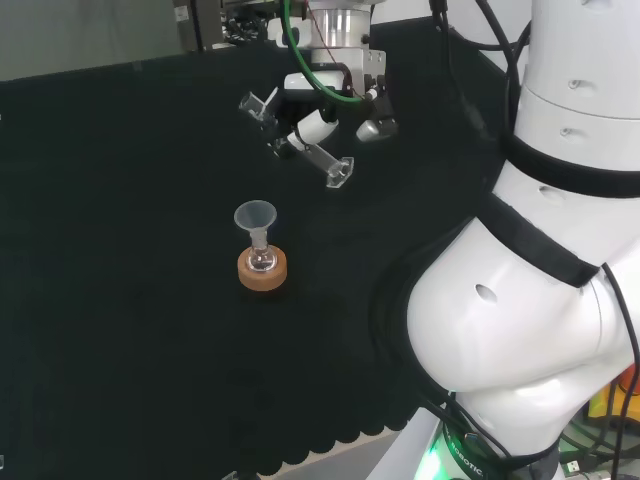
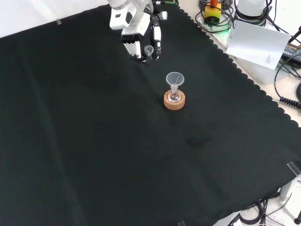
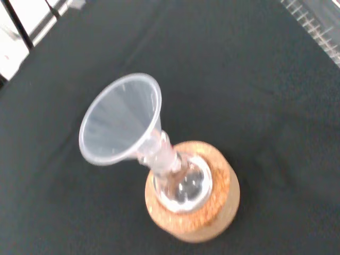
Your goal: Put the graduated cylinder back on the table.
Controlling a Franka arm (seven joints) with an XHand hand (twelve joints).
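The funnel (image 3: pixel 121 123) sits in a small flask (image 3: pixel 180 183) on a cork ring (image 3: pixel 194 204), close under the wrist. To set the cylinder (image 1: pixel 300 145) down well, swing it upright first, base downward, and lower it onto bare table (image 1: pixel 120 300) apart from the flask. The hand (image 1: pixel 335 105) hovers beyond the flask, fingers (image 2: pixel 141 47) curled round the cylinder, which lies tilted in the air.

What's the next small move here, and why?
Probably turn the graduated cylinder upright first: the hand holds it tilted above the cloth, up and right of the funnel in the flask on its cork ring in the head view.
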